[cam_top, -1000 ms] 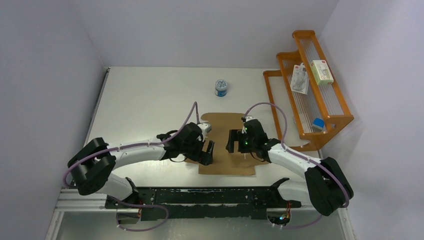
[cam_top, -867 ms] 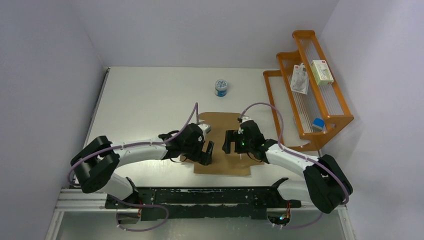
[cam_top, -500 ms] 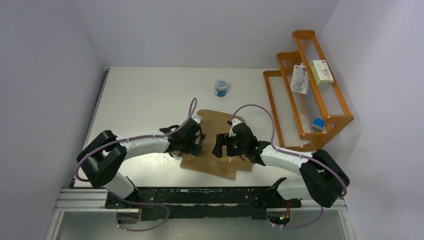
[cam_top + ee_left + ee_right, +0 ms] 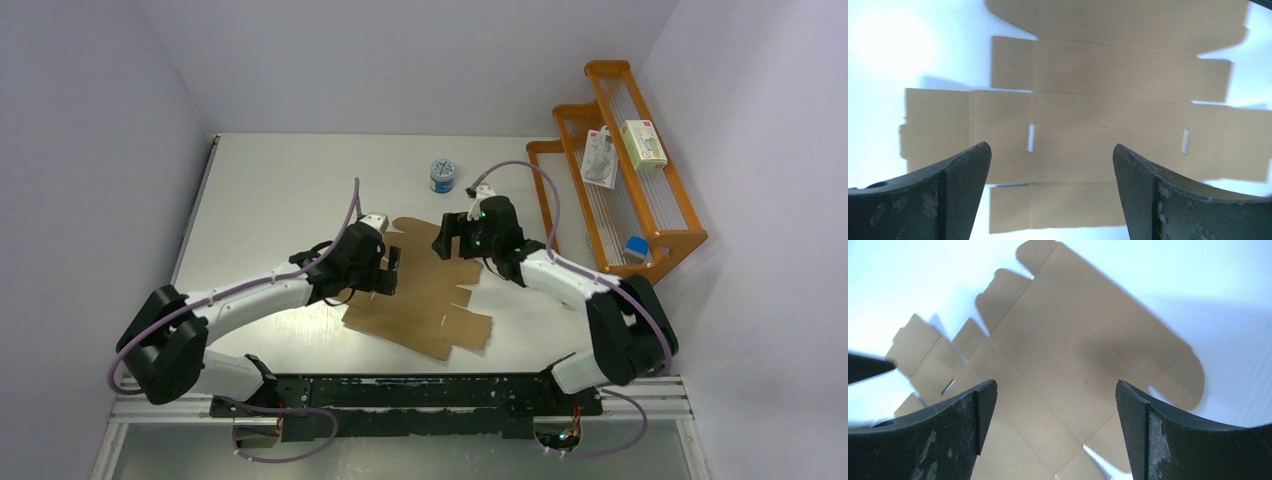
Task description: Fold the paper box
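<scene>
The box (image 4: pixel 425 295) lies flat on the table (image 4: pixel 280 190), unfolded and skewed — left gripper (image 4: pixel 388 271) over its left edge, right gripper (image 4: pixel 450 238) over its far corner. Both sets of jaws are spread wide, holding nothing.

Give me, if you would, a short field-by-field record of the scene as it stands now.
paper box: flat, unfolded brown die-cut sheet lying on the table
left gripper: open, empty, over the sheet's left side
right gripper: open, empty, over the sheet's far end
contact with sheet: none
blue-and-white tin: upright, beyond the sheet, apart from it
orange rack: at the table's right, holding white packages
</scene>
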Controlling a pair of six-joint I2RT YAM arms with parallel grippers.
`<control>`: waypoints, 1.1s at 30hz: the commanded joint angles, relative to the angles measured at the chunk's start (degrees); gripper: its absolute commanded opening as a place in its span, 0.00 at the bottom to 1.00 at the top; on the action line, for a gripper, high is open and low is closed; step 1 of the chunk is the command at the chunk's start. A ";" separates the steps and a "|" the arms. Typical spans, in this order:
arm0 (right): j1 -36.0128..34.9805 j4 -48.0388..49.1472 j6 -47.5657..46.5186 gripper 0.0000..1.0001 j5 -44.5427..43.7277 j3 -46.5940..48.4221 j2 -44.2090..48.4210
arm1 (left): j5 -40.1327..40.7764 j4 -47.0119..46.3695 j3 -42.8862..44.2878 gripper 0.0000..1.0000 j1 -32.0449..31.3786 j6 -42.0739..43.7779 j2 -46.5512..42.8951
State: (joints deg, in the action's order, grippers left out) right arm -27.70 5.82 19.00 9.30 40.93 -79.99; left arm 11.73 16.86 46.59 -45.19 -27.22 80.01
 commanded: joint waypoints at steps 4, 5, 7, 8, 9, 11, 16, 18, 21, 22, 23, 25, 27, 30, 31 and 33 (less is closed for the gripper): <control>0.54 2.45 -3.79 0.89 1.91 8.78 -14.67 | -11.53 -3.99 -4.16 0.96 -4.14 -4.82 -3.35; 0.55 2.78 -3.89 0.89 2.13 9.74 -16.20 | -11.93 -4.51 -4.52 0.96 -4.40 -5.23 -2.77; 0.62 2.41 -4.27 0.89 1.75 11.65 -18.90 | -11.86 -5.13 -5.14 0.96 -4.49 -5.76 -1.49; 0.58 1.83 -4.43 0.89 1.23 12.55 -20.01 | -11.86 -5.44 -5.42 0.96 -4.50 -5.73 -0.89; 0.62 1.48 -4.71 0.89 1.03 13.20 -21.02 | -11.05 -5.96 -5.76 0.96 -4.43 -5.47 -0.45; 0.61 0.25 -4.89 0.89 1.02 14.38 -22.64 | -7.96 -6.64 -5.93 0.96 -4.22 -5.17 0.42; 0.70 -2.32 -4.67 0.90 0.66 13.23 -24.17 | -7.01 -6.51 -5.21 0.96 -1.42 -4.69 3.57; 0.70 -2.56 -4.19 0.91 0.53 11.38 -23.32 | -5.56 -5.94 -5.11 0.96 -0.54 -4.49 4.73; 0.72 -3.47 -3.52 0.91 0.40 8.28 -21.25 | -3.74 -5.01 -4.75 0.96 1.76 -3.97 6.52; 0.72 -3.61 -3.27 0.91 0.49 7.02 -20.25 | -3.27 -5.11 -4.50 0.96 2.56 -3.71 7.10; 0.70 -3.69 -3.01 0.91 0.71 5.65 -19.23 | -2.87 -5.28 -4.14 0.96 3.24 -3.53 7.66; 0.71 -4.08 -2.44 0.92 1.33 3.19 -16.79 | -2.40 -5.35 -2.52 0.96 4.56 -2.91 9.40; 0.68 -4.59 -1.87 0.92 1.99 0.76 -14.35 | -1.05 -5.41 0.34 0.96 5.49 -2.24 11.83; -0.04 -4.27 -0.69 0.92 5.45 -4.07 -10.25 | -0.55 -6.08 5.30 0.96 6.85 -0.54 16.54; -0.67 -4.09 -0.15 0.92 6.32 -5.54 -9.00 | -0.33 -6.07 7.31 0.96 7.27 -0.05 18.28; -2.77 -4.44 1.03 0.92 7.16 -7.80 -5.97 | -0.95 -6.17 11.56 0.96 7.85 0.97 21.56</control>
State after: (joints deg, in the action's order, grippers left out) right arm -27.53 7.01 16.73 11.97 38.50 -89.23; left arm 10.24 11.90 51.86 -38.61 -28.77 95.92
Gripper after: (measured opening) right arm 0.917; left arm 0.966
